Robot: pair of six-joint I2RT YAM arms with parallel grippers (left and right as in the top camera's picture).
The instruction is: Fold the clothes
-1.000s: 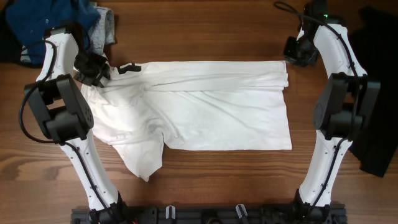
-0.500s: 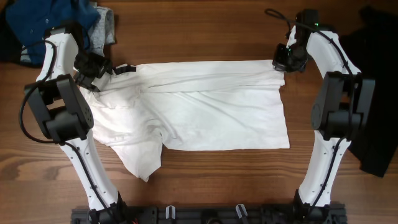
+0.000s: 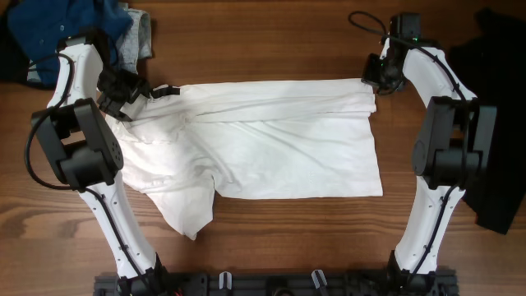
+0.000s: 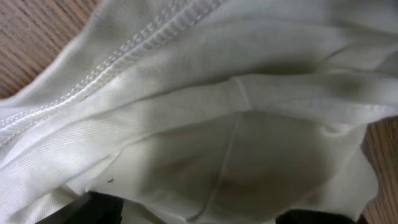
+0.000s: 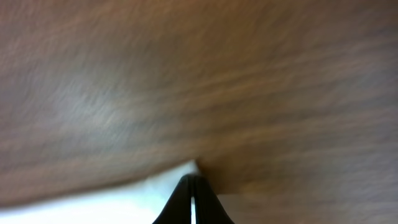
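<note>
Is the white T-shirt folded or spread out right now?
Mostly spread: the white T-shirt lies flat on the table, only its far edge doubled over in a band, one sleeve sticking out.

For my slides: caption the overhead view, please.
White T-shirt spread on wooden table; right gripper shut on its corner, left gripper open.

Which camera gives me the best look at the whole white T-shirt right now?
Overhead: the white T-shirt is fully in frame, collar end to bottom edge. Left wrist shows only close-up folds and a stitched hem; right wrist, blurred, just one corner.
</note>
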